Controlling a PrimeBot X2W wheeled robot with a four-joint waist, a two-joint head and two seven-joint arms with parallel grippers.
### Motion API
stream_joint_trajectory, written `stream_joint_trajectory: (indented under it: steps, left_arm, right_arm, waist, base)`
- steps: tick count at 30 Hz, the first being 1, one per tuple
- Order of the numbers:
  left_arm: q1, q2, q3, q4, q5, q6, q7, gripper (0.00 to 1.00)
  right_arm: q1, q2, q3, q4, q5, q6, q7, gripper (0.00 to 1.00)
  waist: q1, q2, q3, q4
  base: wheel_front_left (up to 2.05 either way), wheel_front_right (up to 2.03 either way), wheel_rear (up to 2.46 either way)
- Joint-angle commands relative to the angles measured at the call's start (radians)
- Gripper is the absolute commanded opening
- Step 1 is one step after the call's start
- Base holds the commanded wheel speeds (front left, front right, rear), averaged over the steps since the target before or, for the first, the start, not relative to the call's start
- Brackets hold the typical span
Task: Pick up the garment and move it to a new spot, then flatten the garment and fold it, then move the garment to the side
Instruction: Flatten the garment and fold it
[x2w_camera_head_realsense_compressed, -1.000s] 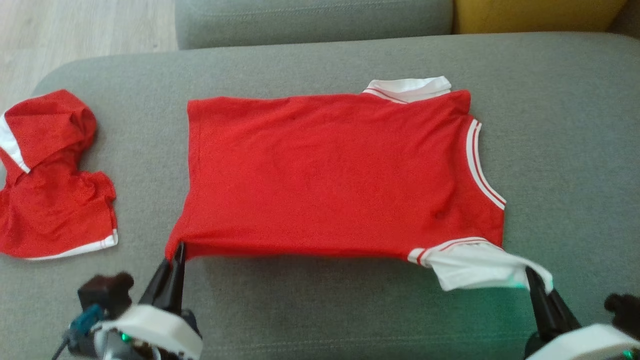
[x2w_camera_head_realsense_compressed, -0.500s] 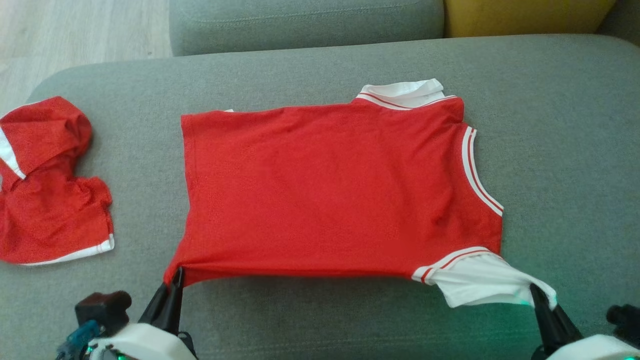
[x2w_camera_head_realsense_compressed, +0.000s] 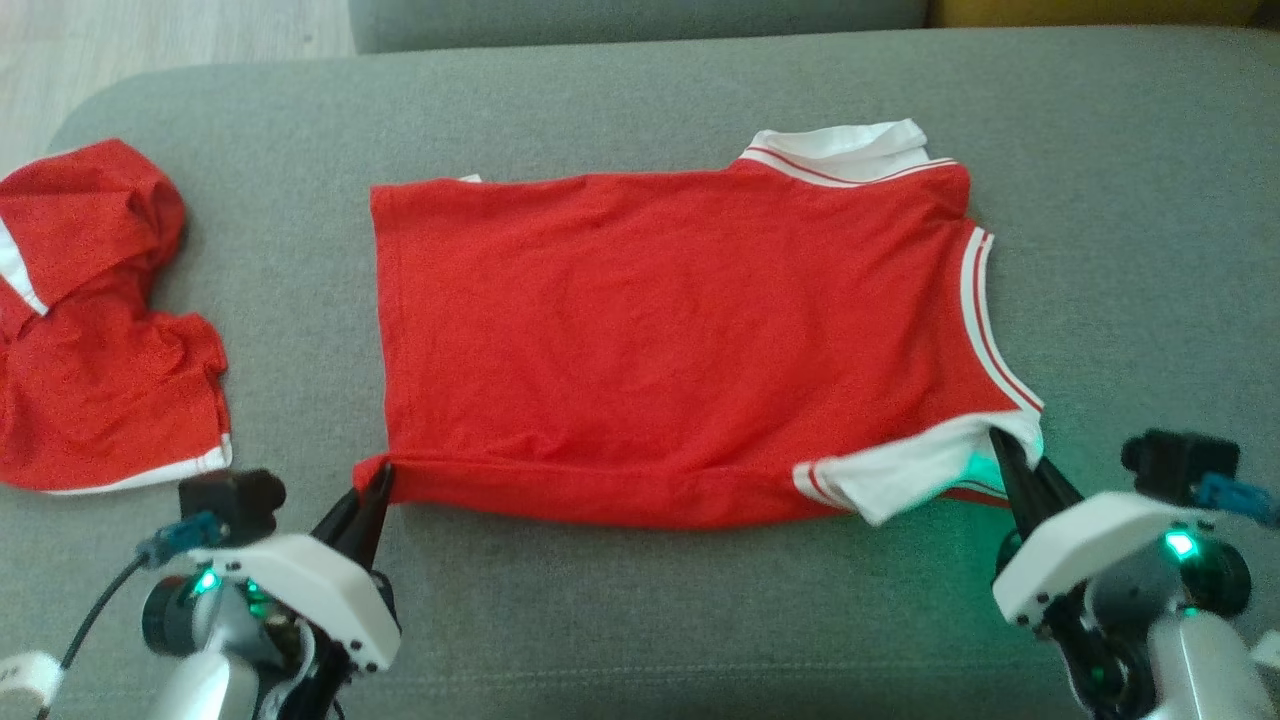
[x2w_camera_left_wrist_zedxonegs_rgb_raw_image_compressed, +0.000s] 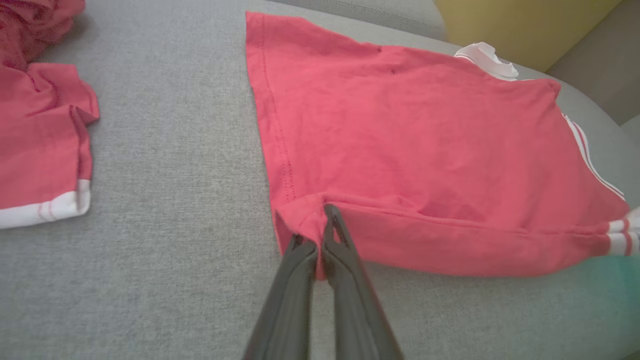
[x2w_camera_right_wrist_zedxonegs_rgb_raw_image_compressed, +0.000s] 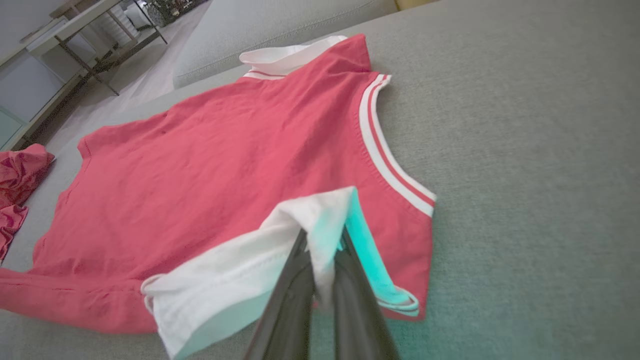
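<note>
Garment: the garment (x2w_camera_head_realsense_compressed: 680, 340) is a red shirt with white trim, lying spread out mid-seat on the grey sofa seat (x2w_camera_head_realsense_compressed: 640, 620). Its hem is toward the left and one white sleeve (x2w_camera_head_realsense_compressed: 850, 150) is at the far right corner.
Near edge: the side closest to the robot is rolled over a bit, with a soft fold running along it from one gripper to the other.
Left gripper: the left gripper (x2w_camera_head_realsense_compressed: 378, 482) has its fingers pinched tight on the near-left hem corner, and the red cloth is bunched up right at the tips.
Right gripper: the right gripper (x2w_camera_head_realsense_compressed: 1000, 445) is clamped on the white sleeve (x2w_camera_head_realsense_compressed: 900, 470) at the near-right corner. The sleeve is drawn up and partly over the red body, with a green glow on it.
Other stuff: a crumpled red piece (x2w_camera_head_realsense_compressed: 90, 330) with a white band sits at the left end of the seat, well apart from the shirt and both grippers.
Background: there's a grey back cushion (x2w_camera_head_realsense_compressed: 640, 12) behind, a yellow cushion (x2w_camera_left_wrist_zedxonegs_rgb_raw_image_compressed: 525, 25) past it, and pale floor (x2w_camera_head_realsense_compressed: 150, 30) at the far left.
</note>
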Motion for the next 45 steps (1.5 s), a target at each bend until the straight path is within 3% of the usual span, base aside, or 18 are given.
stream_joint_trajectory:
  steps: [1, 15, 25, 26, 27, 28, 29, 37, 40, 45]
  left_arm:
    - [-0.057, 0.018, 0.033, -0.020, -0.007, -0.005, -0.003, 0.00]
    - [-0.246, -0.003, 0.021, 0.199, -0.061, -0.057, -0.035, 0.00]
    - [-0.339, -0.002, 0.017, 0.304, -0.070, -0.076, -0.123, 0.00]
    - [-0.346, -0.003, 0.013, 0.317, -0.071, -0.078, -0.126, 0.00]
    - [-0.353, -0.005, 0.009, 0.330, -0.072, -0.079, -0.130, 0.11]
    - [-0.360, -0.006, 0.006, 0.341, -0.073, -0.081, -0.136, 0.57]
    - [-0.364, -0.007, 0.003, 0.352, -0.072, -0.082, -0.144, 1.00]
    - [-0.352, -0.010, -0.001, 0.366, -0.037, -0.062, -0.264, 1.00]
    - [-0.316, -0.013, 0.006, 0.321, -0.001, -0.023, -0.369, 1.00]
    - [-0.256, -0.009, 0.016, 0.223, 0.063, 0.034, -0.430, 1.00]
  right_arm:
    - [-0.044, -0.015, 0.023, -0.023, -0.006, -0.001, -0.003, 0.00]
    - [-0.286, -0.045, 0.047, 0.223, 0.024, -0.001, -0.124, 0.00]
    - [-0.390, -0.072, 0.085, 0.341, 0.055, -0.001, -0.227, 0.00]
    - [-0.398, -0.072, 0.089, 0.355, 0.055, -0.001, -0.233, 0.28]
    - [-0.405, -0.071, 0.094, 0.367, 0.056, -0.001, -0.241, 0.94]
    - [-0.411, -0.070, 0.100, 0.376, 0.058, -0.001, -0.249, 1.00]
    - [-0.416, -0.070, 0.108, 0.382, 0.058, -0.001, -0.260, 1.00]
    - [-0.400, -0.084, 0.167, 0.343, 0.021, -0.001, -0.386, 1.00]
    - [-0.360, -0.089, 0.171, 0.285, -0.024, -0.001, -0.448, 1.00]
    - [-0.284, -0.079, 0.148, 0.185, -0.095, -0.001, -0.484, 1.00]
  waist:
    - [0.0001, -0.0001, 0.010, 0.007]
    - [0.0001, -0.0001, 0.081, 0.019]
    - [0.0001, -0.0001, 0.128, 0.013]
    - [0.0001, -0.0001, 0.132, 0.014]
    - [0.0001, -0.0001, 0.135, 0.015]
    - [0.0001, -0.0001, 0.137, 0.015]
    - [0.0001, -0.0001, 0.139, 0.015]
    - [0.0001, -0.0001, 0.129, 0.010]
    - [0.0001, -0.0001, 0.112, 0.008]
    - [0.0001, -0.0001, 0.077, 0.007]
  base:
    - [0.00, 0.00, 0.00]
    - [0.00, 0.00, 0.00]
    - [0.00, 0.00, 0.00]
    - [0.00, 0.00, 0.00]
    - [0.00, 0.00, 0.00]
    - [0.00, 0.00, 0.00]
    - [0.00, 0.00, 0.00]
    - [0.00, 0.00, 0.00]
    - [0.00, 0.00, 0.00]
    - [0.00, 0.00, 0.00]
